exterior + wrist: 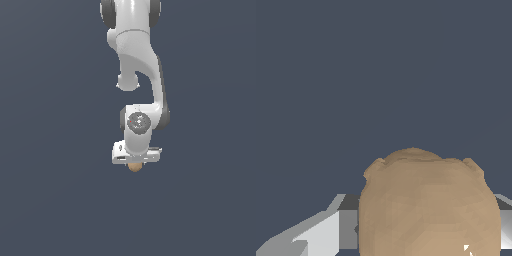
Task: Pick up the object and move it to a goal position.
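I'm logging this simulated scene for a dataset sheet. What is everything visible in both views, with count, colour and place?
object: one, tan-orange rounded lump, directly under the gripper in the exterior view; fills much of the wrist view.
background surface: one, plain dark blue-grey, all around; nothing else shows on it.
arm: one, white with dark joints, coming down from the top of the exterior view.
gripper: one, white, at the arm's lower end, right over the object; light grey parts flank the object in the wrist view, but whether the jaws are shut on it cannot be told.
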{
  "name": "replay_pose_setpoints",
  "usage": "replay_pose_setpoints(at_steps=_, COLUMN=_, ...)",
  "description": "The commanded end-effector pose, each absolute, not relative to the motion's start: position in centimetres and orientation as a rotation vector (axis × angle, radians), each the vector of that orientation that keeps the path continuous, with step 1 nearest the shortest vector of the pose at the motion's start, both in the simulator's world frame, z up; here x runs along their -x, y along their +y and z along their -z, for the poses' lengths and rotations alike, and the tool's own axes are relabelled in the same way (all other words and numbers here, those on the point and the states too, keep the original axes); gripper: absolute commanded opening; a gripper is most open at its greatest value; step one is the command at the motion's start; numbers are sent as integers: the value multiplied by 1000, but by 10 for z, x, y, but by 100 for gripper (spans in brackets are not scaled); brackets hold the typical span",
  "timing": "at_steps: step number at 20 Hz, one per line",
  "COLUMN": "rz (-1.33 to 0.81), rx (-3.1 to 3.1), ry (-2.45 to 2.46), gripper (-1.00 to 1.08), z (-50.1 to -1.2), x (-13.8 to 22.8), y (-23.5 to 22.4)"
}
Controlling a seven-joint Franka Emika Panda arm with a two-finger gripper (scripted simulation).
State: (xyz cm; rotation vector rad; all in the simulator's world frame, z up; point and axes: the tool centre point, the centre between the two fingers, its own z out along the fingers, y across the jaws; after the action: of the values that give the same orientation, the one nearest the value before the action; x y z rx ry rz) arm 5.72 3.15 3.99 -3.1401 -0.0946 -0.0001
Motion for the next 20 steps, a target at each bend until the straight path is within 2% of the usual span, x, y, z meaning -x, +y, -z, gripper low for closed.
replay_pose_setpoints(at_steps=1, rz=0, rx=3140, ry=-95, gripper=-100, z=-40, x=-57, y=31)
replay_pose_setpoints(at_steps=11, rz=0, rx=3140, ry=-95, gripper=-100, z=-45, x=-41, y=30)
replay_pose_setpoints(at_steps=20, rz=0, rx=3140, ry=-95, gripper=-100, z=-57, x=1, y=27)
